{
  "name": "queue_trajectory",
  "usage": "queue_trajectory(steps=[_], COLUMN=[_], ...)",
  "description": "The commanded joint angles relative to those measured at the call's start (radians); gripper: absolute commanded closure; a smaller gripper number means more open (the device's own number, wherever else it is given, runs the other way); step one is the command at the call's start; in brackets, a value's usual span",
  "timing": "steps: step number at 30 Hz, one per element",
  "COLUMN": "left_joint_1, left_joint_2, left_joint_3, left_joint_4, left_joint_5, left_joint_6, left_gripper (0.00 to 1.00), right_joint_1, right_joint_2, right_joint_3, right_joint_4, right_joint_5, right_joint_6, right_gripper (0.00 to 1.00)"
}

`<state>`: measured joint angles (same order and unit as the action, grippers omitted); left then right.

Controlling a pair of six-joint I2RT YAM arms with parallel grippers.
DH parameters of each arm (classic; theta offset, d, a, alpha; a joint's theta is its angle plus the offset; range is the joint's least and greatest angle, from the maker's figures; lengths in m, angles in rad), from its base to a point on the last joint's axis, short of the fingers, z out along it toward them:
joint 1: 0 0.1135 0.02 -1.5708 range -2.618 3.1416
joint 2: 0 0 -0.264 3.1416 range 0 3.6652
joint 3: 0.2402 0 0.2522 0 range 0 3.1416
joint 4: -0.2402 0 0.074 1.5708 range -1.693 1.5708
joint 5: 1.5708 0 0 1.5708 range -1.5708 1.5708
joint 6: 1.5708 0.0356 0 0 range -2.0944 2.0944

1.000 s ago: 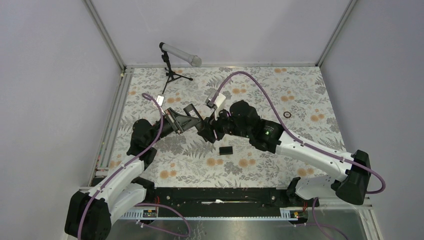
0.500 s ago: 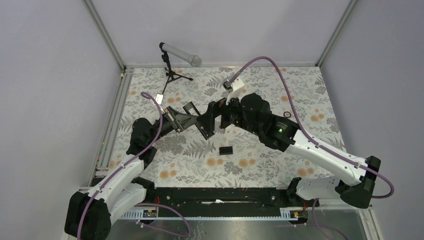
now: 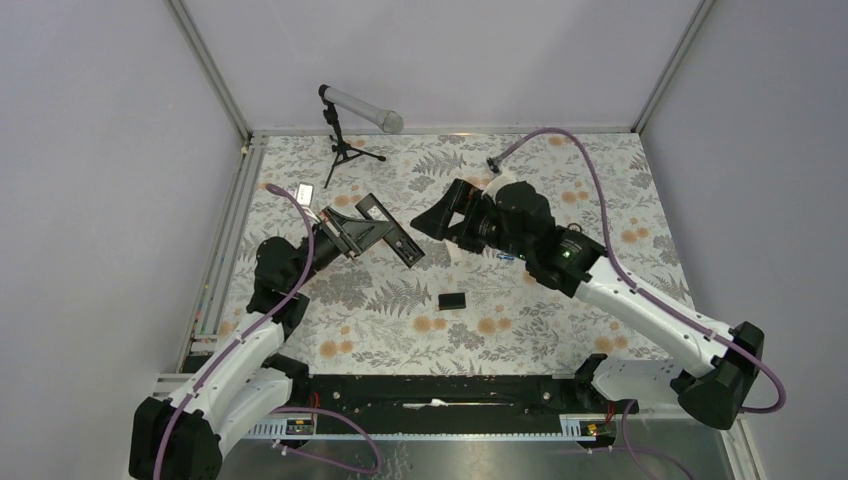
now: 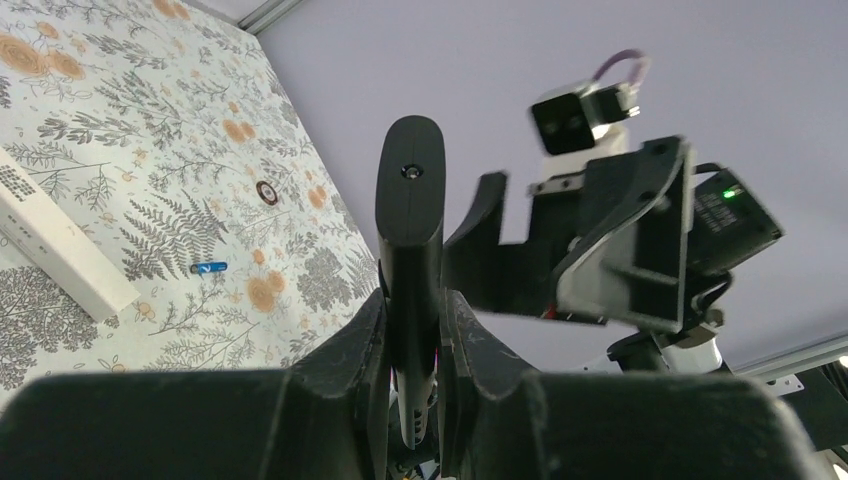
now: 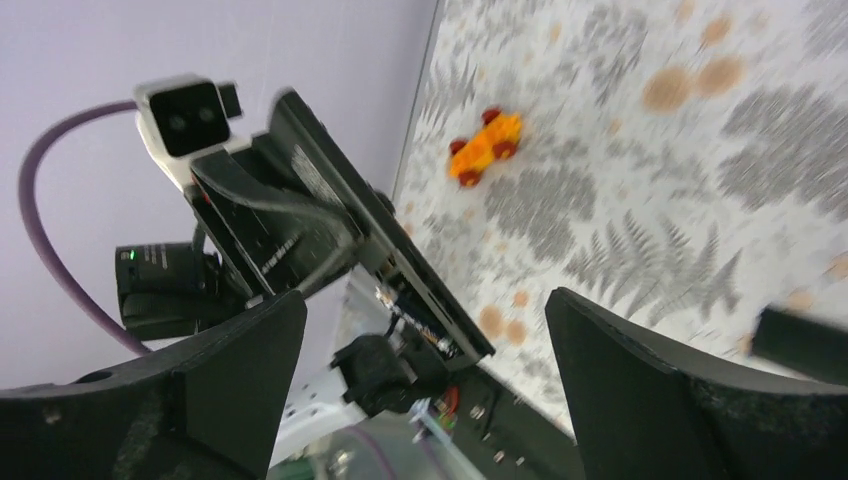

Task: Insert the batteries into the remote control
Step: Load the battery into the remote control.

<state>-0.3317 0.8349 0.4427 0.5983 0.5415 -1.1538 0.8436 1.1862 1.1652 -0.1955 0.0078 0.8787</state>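
My left gripper (image 3: pixel 347 230) is shut on the black remote control (image 3: pixel 388 233) and holds it off the table, its free end pointing toward the right arm. In the left wrist view the remote (image 4: pixel 410 220) stands edge-on, squeezed between the fingers of the left gripper (image 4: pixel 412 325). My right gripper (image 3: pixel 437 216) hangs open and empty just right of the remote, not touching it; its wide-apart jaws (image 5: pixel 425 340) frame the remote (image 5: pixel 400 270). One blue battery (image 3: pixel 505 258) lies on the cloth under the right arm and also shows in the left wrist view (image 4: pixel 209 267).
A small black flat piece (image 3: pixel 453 300) lies on the floral cloth in front of the remote. A microphone on a tripod (image 3: pixel 345 125) stands at the back left. An orange toy car (image 5: pixel 485 146), a white oblong block (image 4: pixel 55 245) and a dark ring (image 4: pixel 266 192) also lie on the cloth.
The right gripper has opened wide and moved a little toward the back, still close beside the remote. The left gripper still holds the remote, shifted slightly left.
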Motion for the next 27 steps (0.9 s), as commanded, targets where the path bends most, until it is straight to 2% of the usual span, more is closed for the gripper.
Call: queue_trajectory(steps=[1,3,11,18,23,27], left_joint_1=[0.005,0.005,0.005,0.005,0.005,0.005], left_joint_2=[-0.011,-0.004,0.016,0.007,0.007,0.009], left_joint_3=[0.068,0.082,0.106,0.110,0.111,0.108], left_joint_4=[0.033,0.004,-0.026,-0.030,-0.033,-0.020], left_joint_5=[-0.033,-0.033,-0.031,-0.006,0.000,0.008], left_joint_6=[-0.011,0.009,0.019,0.043,0.051,0.050], left_gripper=[1.00,1.00,1.00,1.00,1.00,1.00], right_joint_1=[0.003,0.003,0.003,0.004,0.003,0.003], right_joint_2=[0.017,0.023,0.060,0.116,0.128,0.136], right_joint_3=[-0.097,-0.157,-0.181,-0.151,-0.143,-0.150], right_joint_4=[0.201,0.345,0.449,0.414,0.410,0.409], right_joint_5=[-0.203,-0.260,-0.291,-0.309,-0.311,-0.311], right_joint_6=[0.266,0.345,0.411,0.432,0.423,0.443], right_gripper=[0.04,0.07,0.03,0.16,0.20,0.29])
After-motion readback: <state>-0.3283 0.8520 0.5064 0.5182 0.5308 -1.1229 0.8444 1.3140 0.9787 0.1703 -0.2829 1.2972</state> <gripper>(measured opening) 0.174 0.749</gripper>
